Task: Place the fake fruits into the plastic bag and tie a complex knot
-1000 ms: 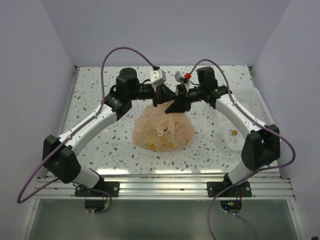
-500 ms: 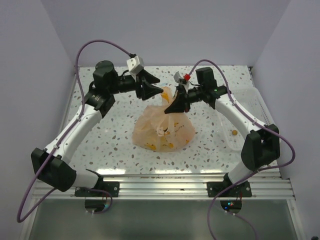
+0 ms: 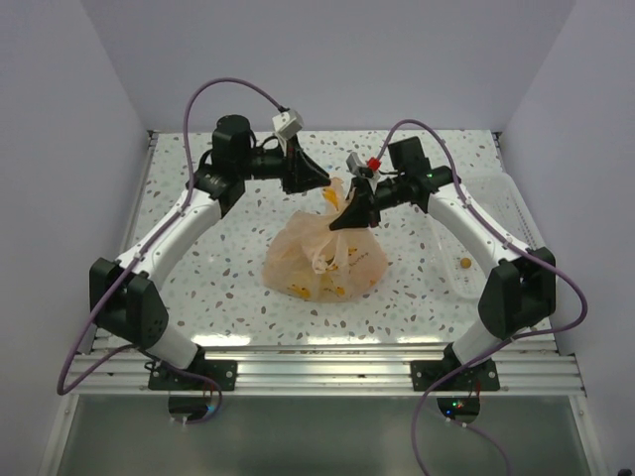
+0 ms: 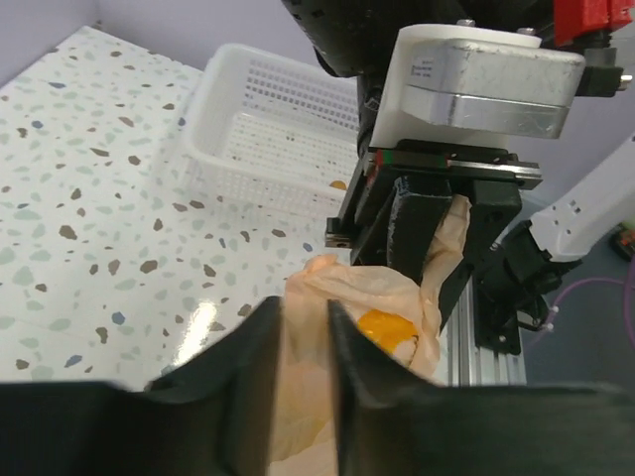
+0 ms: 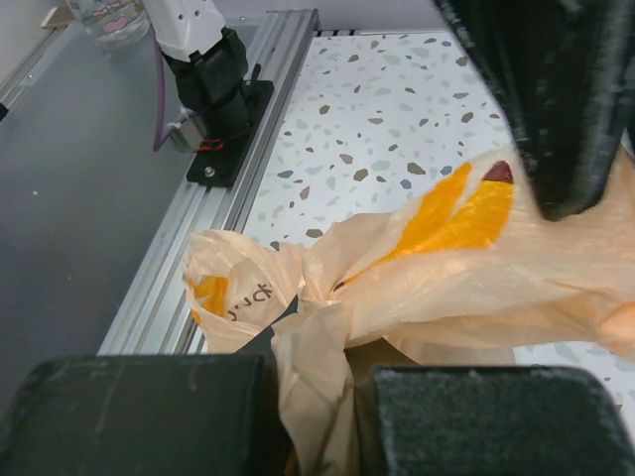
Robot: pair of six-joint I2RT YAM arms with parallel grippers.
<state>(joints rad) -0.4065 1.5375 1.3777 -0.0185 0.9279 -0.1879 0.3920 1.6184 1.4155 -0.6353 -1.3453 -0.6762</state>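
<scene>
The peach-orange plastic bag (image 3: 322, 260) sits mid-table, with yellow pictures printed on its skin. My left gripper (image 3: 319, 183) is still closing at the bag's upper end, held up above the bag's far side. My right gripper (image 3: 342, 220) is shut on a bag handle (image 5: 319, 387), close to the right of the left one. In the right wrist view the handles gather into a twisted bunch (image 5: 332, 297) just past my fingers. A yellow-orange print (image 4: 385, 327) shows on the bag in the left wrist view.
A white perforated tray (image 3: 508, 198) stands at the table's right edge, with one small orange piece (image 3: 463, 263) in it. It also shows in the left wrist view (image 4: 260, 94). The aluminium rail (image 3: 327, 372) runs along the near edge.
My left arm swung out to the left, then came back toward the right gripper. My right gripper stayed in place and kept its grip.
</scene>
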